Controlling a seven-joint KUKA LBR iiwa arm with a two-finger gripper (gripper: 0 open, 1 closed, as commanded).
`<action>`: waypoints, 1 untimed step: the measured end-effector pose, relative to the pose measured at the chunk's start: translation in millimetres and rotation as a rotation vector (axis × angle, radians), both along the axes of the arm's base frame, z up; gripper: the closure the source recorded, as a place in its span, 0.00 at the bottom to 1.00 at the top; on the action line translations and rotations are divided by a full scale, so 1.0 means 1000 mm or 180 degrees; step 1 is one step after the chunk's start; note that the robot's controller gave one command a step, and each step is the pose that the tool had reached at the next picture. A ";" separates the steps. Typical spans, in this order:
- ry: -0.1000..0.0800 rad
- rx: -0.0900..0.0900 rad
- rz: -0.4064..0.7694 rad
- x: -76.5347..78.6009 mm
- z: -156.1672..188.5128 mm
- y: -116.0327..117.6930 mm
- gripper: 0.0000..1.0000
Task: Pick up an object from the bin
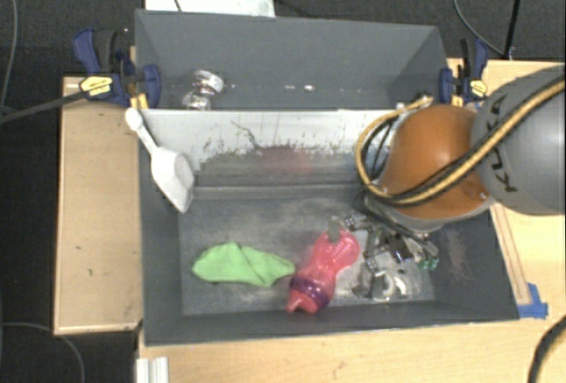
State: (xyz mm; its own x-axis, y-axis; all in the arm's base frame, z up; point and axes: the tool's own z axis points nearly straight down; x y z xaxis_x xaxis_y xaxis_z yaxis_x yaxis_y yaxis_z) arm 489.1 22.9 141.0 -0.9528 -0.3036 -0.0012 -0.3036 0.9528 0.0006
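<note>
Nearest candidate: pink bottle-shaped toy (322,271) with a purple cap end. It lies flat on the floor of the bin (265,222), toward the front and a bit right of centre in view.

Its long axis runs diagonally. The purple end points front-left; the pink end points up and right, toward the claw.

The claw (386,277) sits low in the bin, just beside that pink end on the view's right, under the orange wrist cover (433,162). Can't tell if it touches the toy. Can't tell if the claw is apart or together either, since the metal parts there read as a jumble. It isn't visibly holding anything.

My read: the key relation is that the toy lies to the view's left of the claw with its axis roughly aimed at it. So the claw is off the end, not across the body. A grasp likely needs a shift left over the mid-body, then a close across the narrow width, square to that diagonal.

Further out:
- A green crumpled cloth-like piece (240,264) lies near the purple end. A low sweep left could drag it.
- A white scoop (168,169) leans at the left wall.
- A clear glassy thing (203,89) sits back-left, well apart.
</note>
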 end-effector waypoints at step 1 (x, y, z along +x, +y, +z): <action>0.0005 -0.0001 0.0187 0.016 -0.074 0.023 0.00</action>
